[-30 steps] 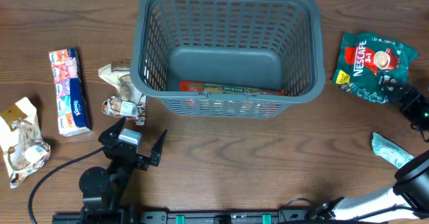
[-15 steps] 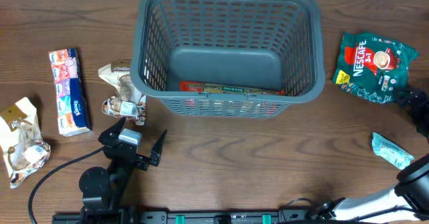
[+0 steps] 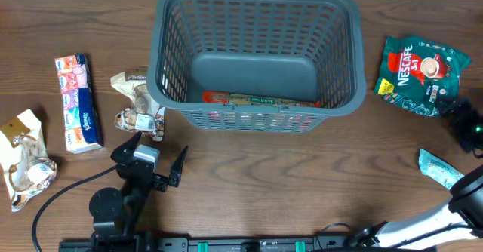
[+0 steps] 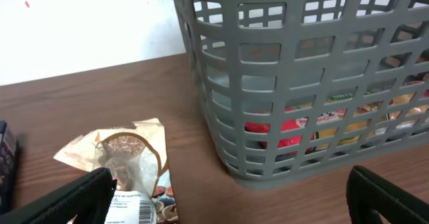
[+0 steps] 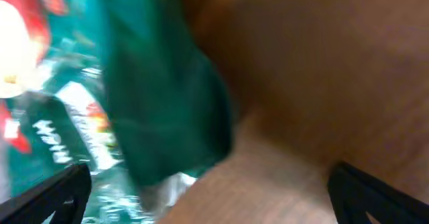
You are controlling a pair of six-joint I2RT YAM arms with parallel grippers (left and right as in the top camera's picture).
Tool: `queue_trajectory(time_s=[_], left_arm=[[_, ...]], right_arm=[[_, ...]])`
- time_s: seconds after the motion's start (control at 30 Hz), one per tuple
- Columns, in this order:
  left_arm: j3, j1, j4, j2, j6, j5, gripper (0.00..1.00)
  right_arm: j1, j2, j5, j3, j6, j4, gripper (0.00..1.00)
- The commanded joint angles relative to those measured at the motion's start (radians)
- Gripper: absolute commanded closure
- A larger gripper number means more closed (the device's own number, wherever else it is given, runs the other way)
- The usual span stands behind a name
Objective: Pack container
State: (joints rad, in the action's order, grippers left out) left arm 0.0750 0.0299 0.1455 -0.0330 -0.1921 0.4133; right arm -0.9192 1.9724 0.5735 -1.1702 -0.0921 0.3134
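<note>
Container at far centre of bench, one packet in, both tools released and empty.
Bench (image 3: pixel 302 176) carries the container (image 3: pixel 256 118) at far centre, with a flat packet (image 3: pixel 260 99) inside along its near wall. Nescafe pouch (image 3: pixel 419 75) lies to its right, apart. Brown snack packet (image 3: pixel 138 105) sits just beside the left wall. Right tool (image 3: pixel 469 124) is by the pouch's near edge, jaws wide, wrist view blurred. Likely the pouch goes next: pinch a crinkled edge, not the flat face, and clear the tall rim before letting go. Left tool (image 3: pixel 153 155) is spread wide, near the snack packet.

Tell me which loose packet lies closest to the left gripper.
The brown snack packet beside the basket, just ahead of the left gripper; the tissue pack and crumpled wrapper lie farther left.
</note>
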Motion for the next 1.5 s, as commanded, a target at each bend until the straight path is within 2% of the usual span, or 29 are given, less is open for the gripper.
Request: queue_trajectory(time_s=[0.0,0.33,0.7,1.47], left_arm=[[-0.023,-0.002,0.007,0.001,-0.017,0.013,0.01],[-0.023,-0.002,0.007,0.001,-0.017,0.013,0.01],[-0.023,-0.002,0.007,0.001,-0.017,0.013,0.01],[-0.023,-0.002,0.007,0.001,-0.017,0.013,0.01]], right_arm=[[-0.005,0.010,-0.035,-0.015,-0.016,-0.008,0.01],[-0.007,0.037,-0.014,-0.021,-0.015,-0.042,0.01],[-0.008,0.243,0.289,-0.105,0.043,-0.040,0.01],[0.041,0.243,0.299,-0.124,0.154,-0.008,0.01]])
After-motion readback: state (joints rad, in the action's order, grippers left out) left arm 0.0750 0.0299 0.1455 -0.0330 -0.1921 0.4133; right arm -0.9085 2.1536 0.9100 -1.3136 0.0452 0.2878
